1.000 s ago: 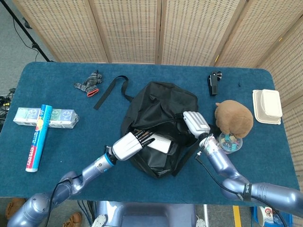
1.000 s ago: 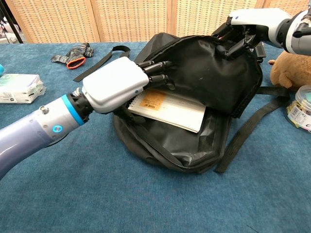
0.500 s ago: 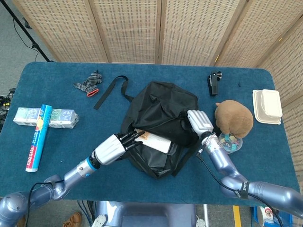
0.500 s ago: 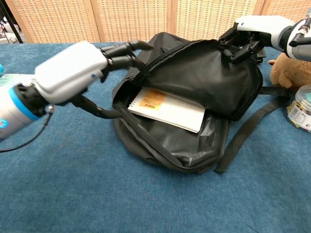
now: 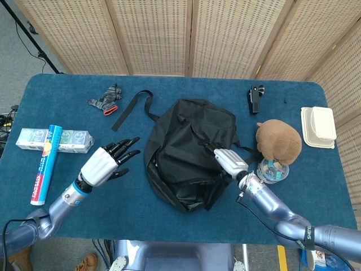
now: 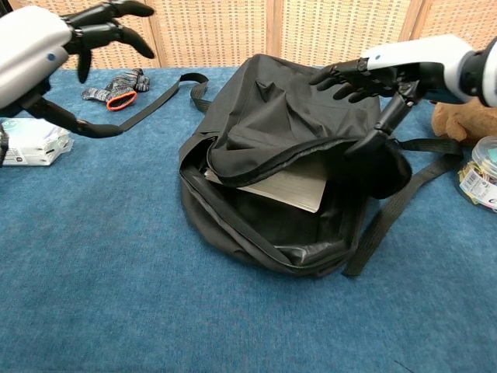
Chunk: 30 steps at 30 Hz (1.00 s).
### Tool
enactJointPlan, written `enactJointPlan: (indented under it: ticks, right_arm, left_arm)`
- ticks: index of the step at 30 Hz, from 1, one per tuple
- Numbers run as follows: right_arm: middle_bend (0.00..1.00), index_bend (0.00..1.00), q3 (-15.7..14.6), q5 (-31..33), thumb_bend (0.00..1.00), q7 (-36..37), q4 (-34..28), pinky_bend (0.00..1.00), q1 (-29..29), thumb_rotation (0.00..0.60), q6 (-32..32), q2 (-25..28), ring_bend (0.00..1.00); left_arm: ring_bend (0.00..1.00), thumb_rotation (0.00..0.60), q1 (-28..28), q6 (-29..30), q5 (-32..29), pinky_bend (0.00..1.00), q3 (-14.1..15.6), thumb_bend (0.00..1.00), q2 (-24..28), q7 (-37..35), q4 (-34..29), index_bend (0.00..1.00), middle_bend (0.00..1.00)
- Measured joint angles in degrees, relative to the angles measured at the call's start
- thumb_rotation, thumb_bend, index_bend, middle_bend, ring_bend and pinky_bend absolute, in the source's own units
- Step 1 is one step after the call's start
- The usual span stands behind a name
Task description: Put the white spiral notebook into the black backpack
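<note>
The black backpack (image 5: 186, 149) lies in the middle of the blue table (image 5: 169, 217), with its opening toward me. Inside it the white spiral notebook (image 6: 291, 185) lies flat, mostly covered by the drooping top flap (image 6: 295, 124); the head view hides it completely. My left hand (image 5: 107, 162) hovers left of the bag with fingers spread and nothing in it, and it also shows at the top left of the chest view as the left hand (image 6: 74, 35). My right hand (image 6: 380, 74) rests on the flap's right side, fingers stretched out and thumb touching the flap edge.
A striped glove (image 5: 106, 99) and a loose black strap (image 5: 131, 107) lie at the back left. Tissue packs (image 5: 54, 141) and a blue tube (image 5: 45, 164) sit far left. A brown plush (image 5: 279, 141), a jar (image 5: 273, 169), a white box (image 5: 318, 127) and a black clip (image 5: 255, 97) stand right.
My left hand has pulled out of the backpack and moved away to the left, leaving the notebook inside. My right hand has lowered the flap, which now droops over the notebook.
</note>
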Motion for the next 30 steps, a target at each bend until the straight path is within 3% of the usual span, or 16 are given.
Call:
enactJointPlan:
  ticks: [6, 8, 10, 13, 16, 20, 30]
  right_arm:
    - [0.0, 0.0, -0.72, -7.11, 0.0, 2.1, -3.16, 0.0, -3.27, 0.6, 1.76, 3.23, 0.0]
    - [0.0, 0.0, -1.17, -10.58, 0.0, 2.87, -3.68, 0.0, -4.96, 0.6, 3.62, 4.25, 0.0]
    - [0.0, 0.0, -2.01, -15.41, 0.0, 3.76, -3.73, 0.0, -7.3, 0.6, 6.75, 5.25, 0.0]
    - [0.0, 0.0, -3.82, -23.28, 0.0, 5.11, -2.14, 0.0, -10.96, 0.6, 12.74, 5.98, 0.0]
    - [0.0, 0.0, -5.9, -30.49, 0.0, 6.13, 2.67, 0.0, -14.56, 0.6, 20.02, 5.92, 0.0]
    - [0.0, 0.0, -8.57, -35.32, 0.0, 8.11, 12.62, 0.0, -19.27, 0.6, 28.66, 5.09, 0.0]
    - [0.0, 0.0, -12.61, -34.84, 0.0, 9.62, 30.03, 0.0, -30.52, 0.6, 38.52, 1.67, 0.0]
  left_arm:
    - [0.24, 0.6, 3.14, 0.67, -3.13, 0.59, -1.34, 0.1, 1.59, -2.51, 1.03, 0.3, 0.12]
    - [0.2, 0.6, 4.56, 0.5, -5.13, 0.47, -2.07, 0.1, 2.37, -3.69, 1.12, 0.28, 0.09]
    - [0.14, 0.6, 5.99, -0.21, -7.26, 0.26, -2.63, 0.09, 3.24, -4.25, 0.69, 0.22, 0.03]
    - [0.06, 0.6, 8.21, -2.22, -10.26, 0.13, -3.25, 0.08, 5.23, -4.42, -1.58, 0.11, 0.0]
    - [0.01, 0.6, 10.17, -3.98, -12.72, 0.09, -3.65, 0.08, 7.47, -3.76, -5.28, 0.04, 0.0]
    - [0.0, 0.6, 12.88, -5.57, -15.87, 0.01, -4.19, 0.05, 10.96, -2.75, -11.81, 0.0, 0.0]
    - [0.0, 0.6, 20.43, -8.12, -24.98, 0.0, -4.6, 0.02, 20.54, 0.92, -31.24, 0.0, 0.0]
